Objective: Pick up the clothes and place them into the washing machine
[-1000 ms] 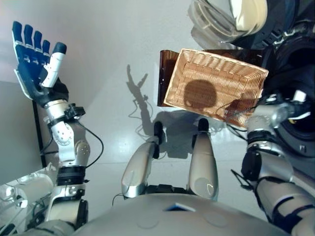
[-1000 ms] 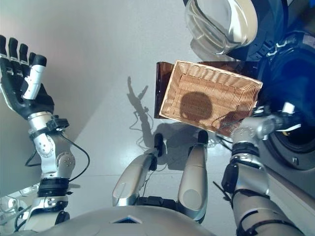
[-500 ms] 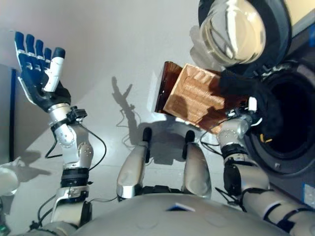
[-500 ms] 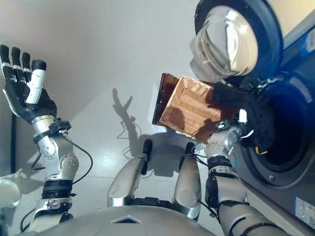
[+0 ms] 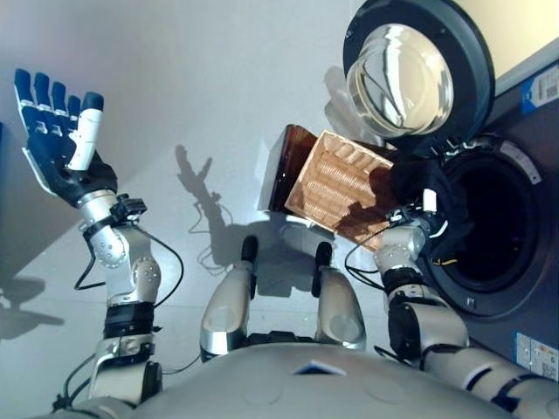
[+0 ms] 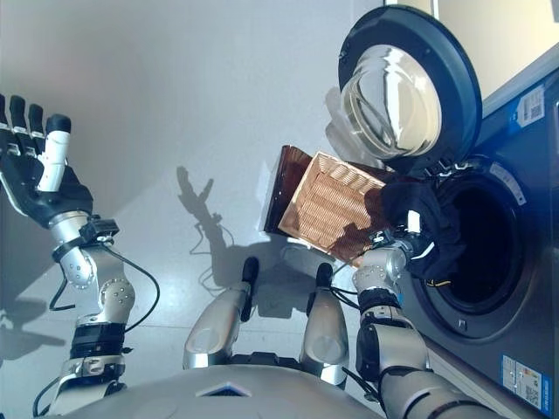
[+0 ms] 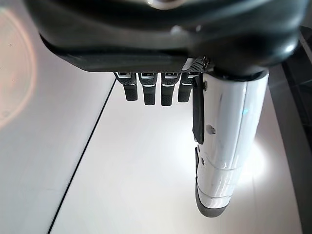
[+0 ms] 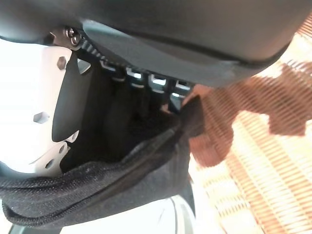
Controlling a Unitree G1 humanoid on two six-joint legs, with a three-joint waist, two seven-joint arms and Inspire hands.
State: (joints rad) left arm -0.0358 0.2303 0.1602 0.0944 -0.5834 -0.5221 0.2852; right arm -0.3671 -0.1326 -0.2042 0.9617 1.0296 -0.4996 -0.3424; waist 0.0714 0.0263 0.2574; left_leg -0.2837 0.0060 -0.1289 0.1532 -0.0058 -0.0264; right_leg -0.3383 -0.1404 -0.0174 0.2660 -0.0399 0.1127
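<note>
One dark garment (image 6: 425, 223) at open right hand (image 6: 403, 237) at washing machine (image 6: 489, 253) opening, beside wicker basket (image 6: 332, 208); left hand (image 5: 61, 144) raised, fingers straight, empty.

Left hand (image 5: 57, 140), at 10 o'clock in the head views: blue-black palm and fingers, and a thumb in a glossy white cover (image 7: 224, 146) with a dark tip. Right hand (image 8: 195, 24), at 3 o'clock: the same dark shell, with a white thumb plate bearing hexagonal screws (image 8: 60, 62). Left arm (image 5: 131, 271) and right arm (image 5: 428, 319): silver-grey segments joined by black collars.
</note>
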